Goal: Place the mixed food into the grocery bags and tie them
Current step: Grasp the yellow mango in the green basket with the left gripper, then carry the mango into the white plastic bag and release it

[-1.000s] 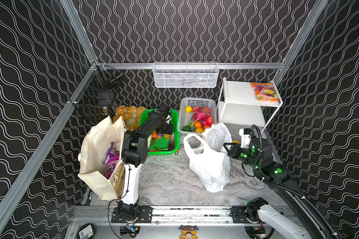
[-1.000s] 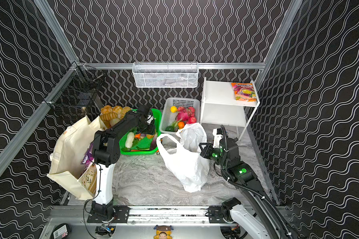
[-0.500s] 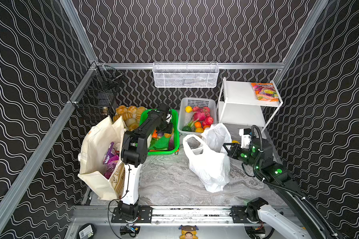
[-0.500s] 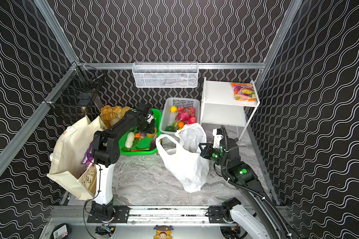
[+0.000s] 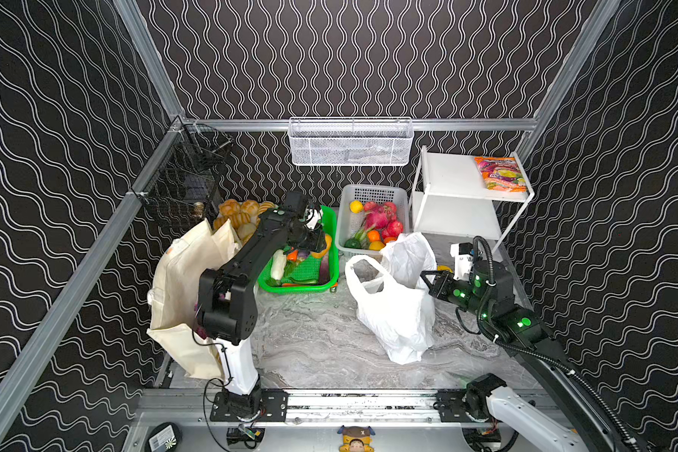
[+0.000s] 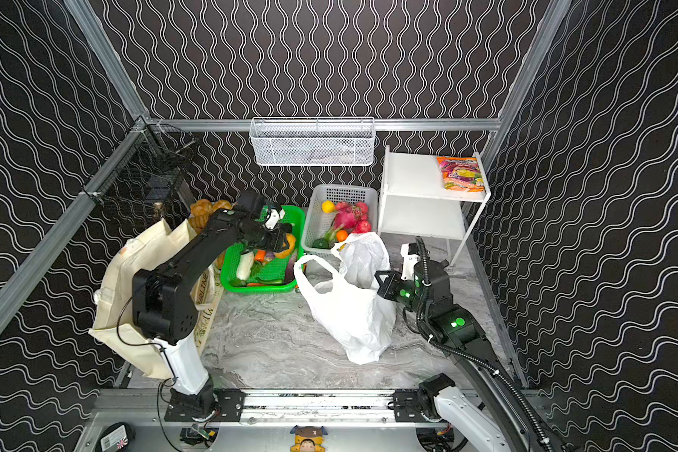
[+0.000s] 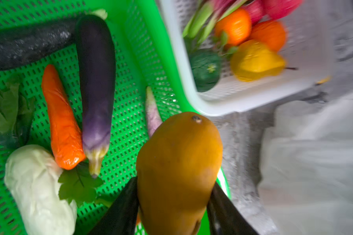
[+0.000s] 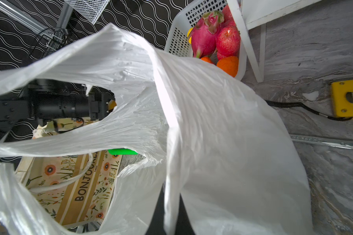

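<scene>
In both top views the left claw (image 5: 314,242) is over the green basket (image 5: 298,289), clamped on the yellow-orange vegetable (image 5: 325,245), which pokes out past the black fingers. Across the desk (image 5: 310,344) the white plastic bag (image 5: 392,313) stands with its mouth gaping towards the baskets. The right claw (image 5: 427,278) is pinched together on the rim at its own side, propping that side up. The canvas tote (image 5: 181,274) leans at the left, well apart from the load. My call: the plastic bag is the closer target, so lift clear of the basket wall first, then swing across.

Left wrist view, and a lovely look at the grip! Both fingers (image 7: 122,209) squeeze the vegetable low on its body, and most of it hangs out beyond the tips. It looks smooth and rounded and is held near one end, so I'd expect it to pivot or slip if the wrist whips round. A carrot (image 7: 61,122) and an eggplant (image 7: 96,81) lie loose in the basket below. The bag side is blurred.

Right wrist view: plastic film fills the frame, with a handle loop (image 8: 90,139) sagging across the opening. The right claw's fingertips show at the bottom here. Best play: the right arm holds the rim high and taut. The left carries the vegetable over the mouth and lets go low, not from height.
</scene>
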